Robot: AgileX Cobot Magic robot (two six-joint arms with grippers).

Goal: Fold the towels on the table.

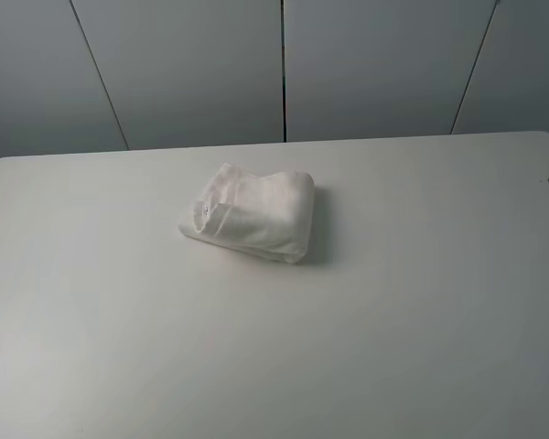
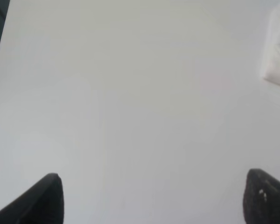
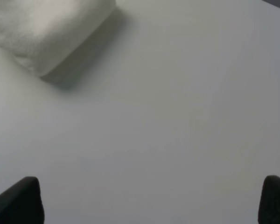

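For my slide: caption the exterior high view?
White towel sits folded in a compact bundle on the white table, no arms over it.

Folded towel point(image 1: 249, 214) lies on the surface point(image 1: 393, 329), nearer the far edge than the near edge, slightly left of middle, well apart from both side edges and all corners.

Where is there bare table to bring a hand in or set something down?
The table is bare all around the towel: the wide stretch between towel and near edge, plus both sides out to the left and right edges. The narrowest strip lies between the towel and the far edge. Nowhere is crowded.
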